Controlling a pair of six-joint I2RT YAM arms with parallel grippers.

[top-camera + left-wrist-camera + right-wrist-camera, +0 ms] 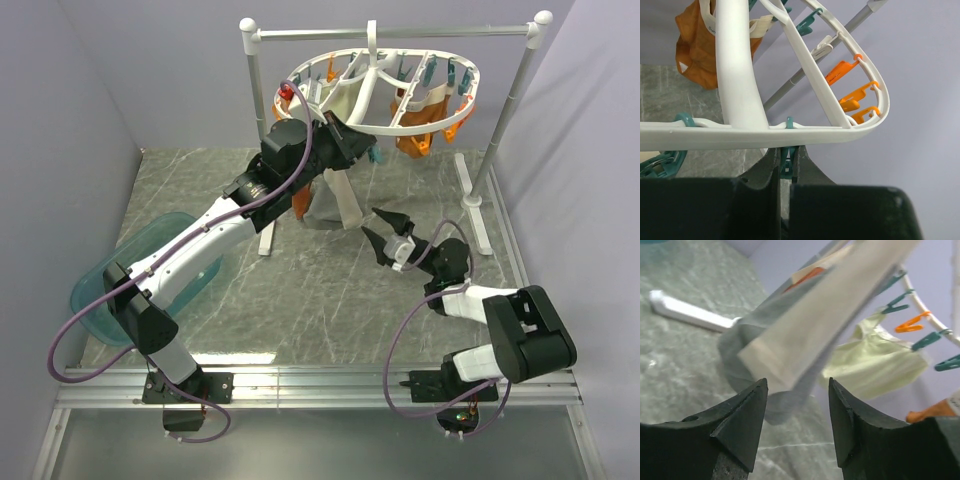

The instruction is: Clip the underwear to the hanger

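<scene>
The white oval hanger (400, 131) hangs from the rail at the back, with orange and teal pegs round its rim. The underwear (335, 205), cream with a grey part, hangs below its left side. My left gripper (355, 148) is up at the near rim; in the left wrist view it (786, 152) is shut on a teal peg (786, 165) just under the hanger's rim (790, 134). My right gripper (369, 221) is open just right of the underwear's lower end. In the right wrist view it (797, 385) holds nothing, and the underwear (790, 325) hangs blurred just beyond the fingertips.
A silver rail stand (400, 32) with white knobs carries the hanger; one white foot (690, 312) lies on the marble tabletop. Rust-orange garments (420, 140) and a cream garment (875, 365) hang from other pegs. A teal tub (120, 290) sits at the left.
</scene>
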